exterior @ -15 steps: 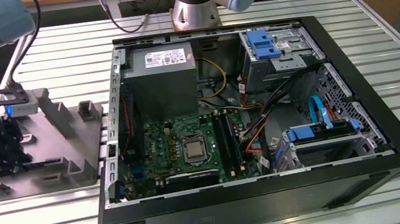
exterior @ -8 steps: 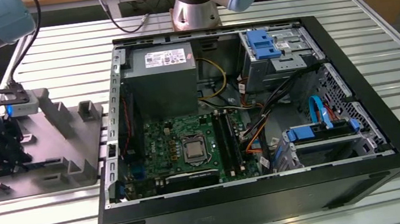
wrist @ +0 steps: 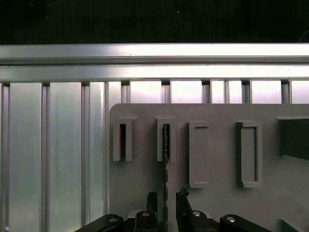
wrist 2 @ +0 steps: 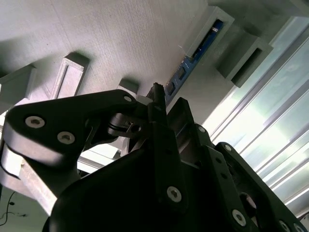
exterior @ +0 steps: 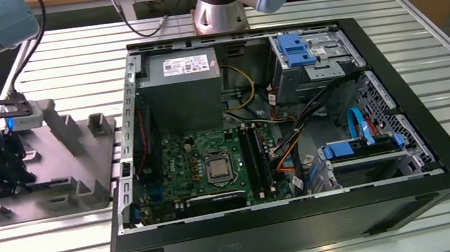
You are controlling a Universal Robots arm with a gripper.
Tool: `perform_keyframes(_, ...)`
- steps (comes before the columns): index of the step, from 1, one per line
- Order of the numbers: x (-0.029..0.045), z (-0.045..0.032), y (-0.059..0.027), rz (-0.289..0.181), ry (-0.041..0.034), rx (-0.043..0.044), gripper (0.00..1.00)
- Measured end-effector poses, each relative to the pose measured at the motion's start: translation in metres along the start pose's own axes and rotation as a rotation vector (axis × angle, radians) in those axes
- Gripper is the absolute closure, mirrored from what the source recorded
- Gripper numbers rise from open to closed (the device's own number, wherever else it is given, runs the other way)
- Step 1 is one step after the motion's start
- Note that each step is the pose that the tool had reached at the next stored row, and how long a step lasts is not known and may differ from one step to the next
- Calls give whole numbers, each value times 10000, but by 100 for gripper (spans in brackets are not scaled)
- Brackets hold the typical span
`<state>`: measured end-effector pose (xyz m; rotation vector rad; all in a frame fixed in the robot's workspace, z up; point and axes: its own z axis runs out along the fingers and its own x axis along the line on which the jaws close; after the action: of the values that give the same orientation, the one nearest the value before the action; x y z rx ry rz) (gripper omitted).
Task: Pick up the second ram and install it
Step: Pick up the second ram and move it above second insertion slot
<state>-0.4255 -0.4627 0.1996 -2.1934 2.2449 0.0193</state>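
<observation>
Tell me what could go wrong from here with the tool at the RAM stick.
1. The thin blue-green circuit-board stick stands edge-on in a raised slot of the grey slotted holder plate, between the fingers of the open tool; an off-centre close might tilt it.
2. A slanted lift could bind it in that slot.
3. The open black computer case sits close beside the holder; the carry might clip its wall.
</observation>
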Motion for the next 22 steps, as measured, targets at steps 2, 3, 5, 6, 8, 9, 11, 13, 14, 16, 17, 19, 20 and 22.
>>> perform_keyframes(2, 0, -1, 0, 0, 1, -1, 71)
perform_keyframes(3, 0, -2, 0, 0, 1, -2, 71)
perform_keyframes(5, 0, -3, 0, 0, 1, -2, 71)
perform_keyframes(6, 0, -3, 0, 0, 1, -1, 72)
perform_keyframes(8, 0, -4, 0, 0, 1, -2, 79)
perform_keyframes(9, 0, -4, 0, 0, 1, -2, 79)
perform_keyframes(11, 0, -5, 0, 0, 1, -2, 79)
perform_keyframes(13, 0, -5, 0, 0, 1, -2, 79)
perform_keyframes(14, 0, -6, 0, 0, 1, -2, 79)
perform_keyframes(16, 0, -6, 0, 0, 1, -1, 79)
perform_keyframes(17, 0, -7, 0, 0, 1, -2, 79)
perform_keyframes(19, 0, -7, 0, 0, 1, -2, 79)
perform_keyframes(20, 0, -7, 0, 0, 1, -2, 80)
perform_keyframes(22, 0, -8, 0, 0, 1, -1, 87)
